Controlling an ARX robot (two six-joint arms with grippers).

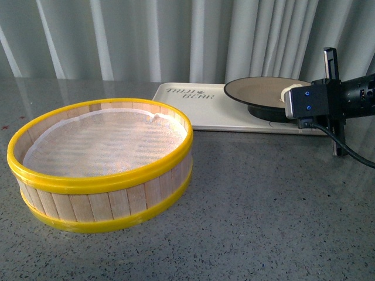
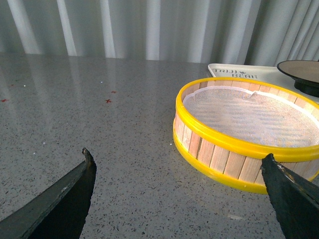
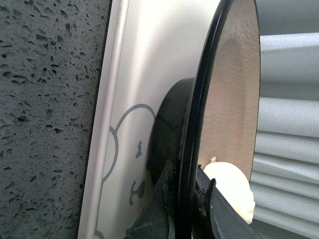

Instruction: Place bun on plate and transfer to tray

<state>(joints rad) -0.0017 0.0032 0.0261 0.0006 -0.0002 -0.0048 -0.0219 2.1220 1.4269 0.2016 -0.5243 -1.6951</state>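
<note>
The tan plate (image 1: 258, 89) with its black rim (image 3: 198, 104) stands level over the right end of the cream tray (image 1: 202, 111). Its black foot is at the tray's surface (image 3: 134, 64); I cannot tell whether they touch. The white bun (image 3: 230, 188) lies on the plate near the rim, just behind my right gripper (image 3: 187, 183), which is shut on the plate's edge. In the front view the bun (image 1: 290, 91) peeks out beside that gripper (image 1: 297, 105). My left gripper (image 2: 178, 155) hangs open and empty over the table, left of the steamer basket.
A yellow-rimmed wooden steamer basket (image 1: 99, 181) with a white liner stands at the front left, its near wall (image 2: 219, 154) close to the left gripper's right finger. The tray (image 2: 234, 72) lies behind it. A grey curtain closes off the far table edge.
</note>
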